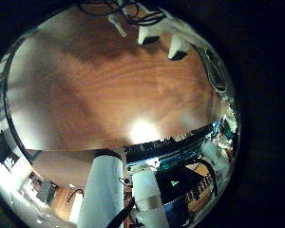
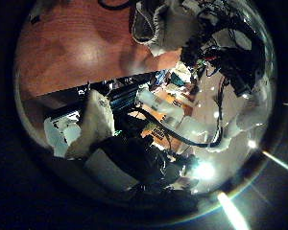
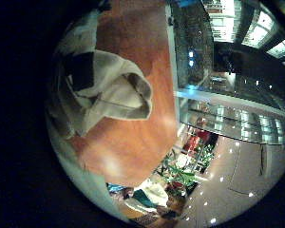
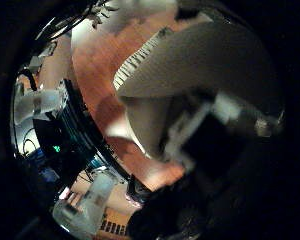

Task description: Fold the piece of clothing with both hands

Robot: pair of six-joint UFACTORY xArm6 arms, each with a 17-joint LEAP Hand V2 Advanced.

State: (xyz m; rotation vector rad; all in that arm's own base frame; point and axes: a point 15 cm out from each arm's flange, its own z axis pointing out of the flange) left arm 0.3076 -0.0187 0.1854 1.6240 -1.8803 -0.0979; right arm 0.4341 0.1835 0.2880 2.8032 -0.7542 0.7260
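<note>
- The piece of clothing (image 3: 97,90) lies bunched on the wooden counter (image 3: 133,142), close under the right hand (image 4: 225,115).
- The right hand's fingers (image 4: 190,125) touch it; whether they clamp it, I cannot tell.
- The left hand (image 2: 163,24) is over bare counter; its finger state is unclear.

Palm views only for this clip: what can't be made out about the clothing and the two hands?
- Clothing: bunched on the wooden table; its full outline is cut off by the view's dark edge.
- Right hand: its fingers overlap the cloth; any grip is unclear.
- Left hand: fingers show against the wood; their state is unclear.
- No outside view.
</note>
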